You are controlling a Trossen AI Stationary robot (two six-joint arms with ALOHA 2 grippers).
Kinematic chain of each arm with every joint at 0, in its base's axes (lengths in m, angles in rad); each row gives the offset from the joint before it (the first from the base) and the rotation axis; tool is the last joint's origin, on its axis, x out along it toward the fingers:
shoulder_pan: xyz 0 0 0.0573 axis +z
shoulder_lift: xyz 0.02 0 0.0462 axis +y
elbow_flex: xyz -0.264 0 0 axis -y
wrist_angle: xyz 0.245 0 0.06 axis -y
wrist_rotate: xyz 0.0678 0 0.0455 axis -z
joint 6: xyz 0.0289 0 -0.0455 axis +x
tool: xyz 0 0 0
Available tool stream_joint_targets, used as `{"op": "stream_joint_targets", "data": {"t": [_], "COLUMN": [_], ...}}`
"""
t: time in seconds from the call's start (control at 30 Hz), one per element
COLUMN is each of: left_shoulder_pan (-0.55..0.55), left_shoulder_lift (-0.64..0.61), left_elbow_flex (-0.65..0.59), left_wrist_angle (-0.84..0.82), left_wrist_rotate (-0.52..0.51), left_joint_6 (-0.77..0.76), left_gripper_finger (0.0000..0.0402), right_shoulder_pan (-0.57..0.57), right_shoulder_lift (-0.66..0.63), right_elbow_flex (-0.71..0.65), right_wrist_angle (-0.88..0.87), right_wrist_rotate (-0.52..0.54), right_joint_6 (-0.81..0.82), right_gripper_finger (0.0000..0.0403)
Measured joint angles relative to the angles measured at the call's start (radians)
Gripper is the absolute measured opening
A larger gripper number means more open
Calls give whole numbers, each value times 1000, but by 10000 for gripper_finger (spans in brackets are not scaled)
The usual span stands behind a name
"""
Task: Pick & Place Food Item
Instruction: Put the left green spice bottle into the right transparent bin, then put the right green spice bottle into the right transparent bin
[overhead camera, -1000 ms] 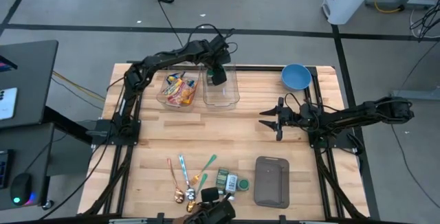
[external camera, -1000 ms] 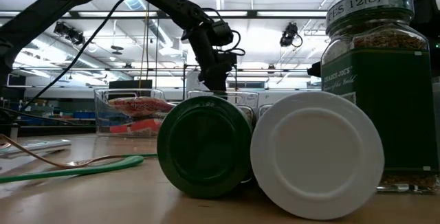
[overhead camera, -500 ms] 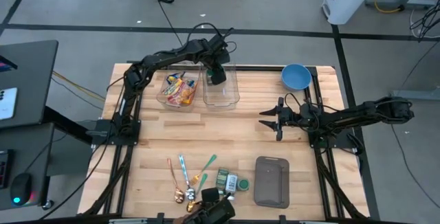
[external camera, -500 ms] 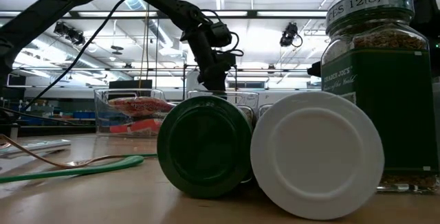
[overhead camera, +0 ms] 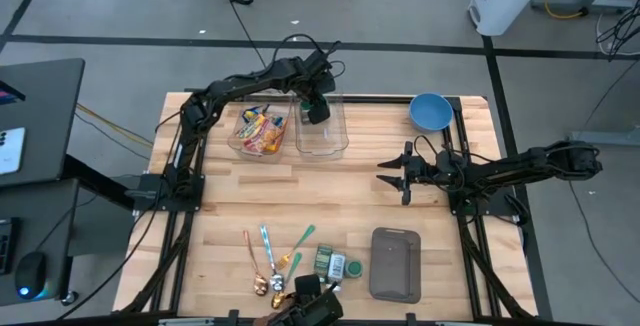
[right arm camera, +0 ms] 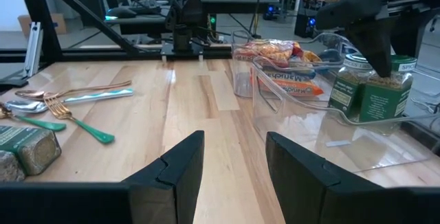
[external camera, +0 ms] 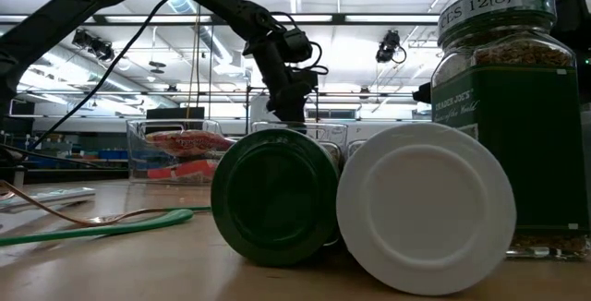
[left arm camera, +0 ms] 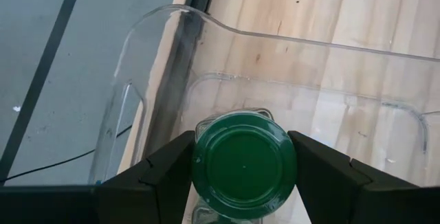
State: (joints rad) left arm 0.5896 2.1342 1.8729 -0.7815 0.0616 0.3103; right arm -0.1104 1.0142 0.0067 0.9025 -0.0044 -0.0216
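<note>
My left gripper (left arm camera: pixel 242 147) hangs over the clear bin (overhead camera: pixel 322 131) at the table's far side, opening around a green-lidded spice jar (left arm camera: pixel 244 162) inside it. In the right wrist view two green-labelled jars (right arm camera: pixel 385 90) show in that bin, under the gripper. A second clear bin (overhead camera: pixel 258 131) to its left holds snack packets. My right gripper (overhead camera: pixel 385 173) waits open above the table's right half, nothing between its fingers (right arm camera: pixel 180 157). My left gripper has the jar's round green lid between its two fingers, one on each side of the rim (left arm camera: pixel 197 163). The fingers come steeply from above. The jar stands upright in the bin, its base low by the bin's floor (right arm camera: pixel 385 117).
A blue bowl (overhead camera: pixel 430 111) sits at the far right. A grey tray (overhead camera: pixel 395 263), cutlery (overhead camera: pixel 275 256) and more jars (overhead camera: pixel 330 264) lie along the near edge. In the low view, those jars (external camera: pixel 274 195) fill the foreground. Bare wood lies mid-table.
</note>
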Motion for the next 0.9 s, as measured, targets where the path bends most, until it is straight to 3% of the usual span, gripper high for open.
{"op": "stream_joint_targets", "data": {"t": [0.37,0.67,0.9], "left_shoulder_pan": [-2,-8,-18], "left_shoulder_lift": [0,7,-9], "left_elbow_flex": [0,0,-1], "left_wrist_angle": [0,5,32], "left_wrist_rotate": [60,78,101], "left_joint_6": [3,1,53], "left_gripper_finger": [235,294,299], "right_shoulder_pan": [0,0,0], "right_shoulder_lift": [0,0,0], "right_elbow_flex": [0,0,0], "right_wrist_angle": [-1,-2,-2], "right_wrist_rotate": [0,0,0], "right_joint_6": [3,6,6], "right_gripper_finger": [167,167,167]}}
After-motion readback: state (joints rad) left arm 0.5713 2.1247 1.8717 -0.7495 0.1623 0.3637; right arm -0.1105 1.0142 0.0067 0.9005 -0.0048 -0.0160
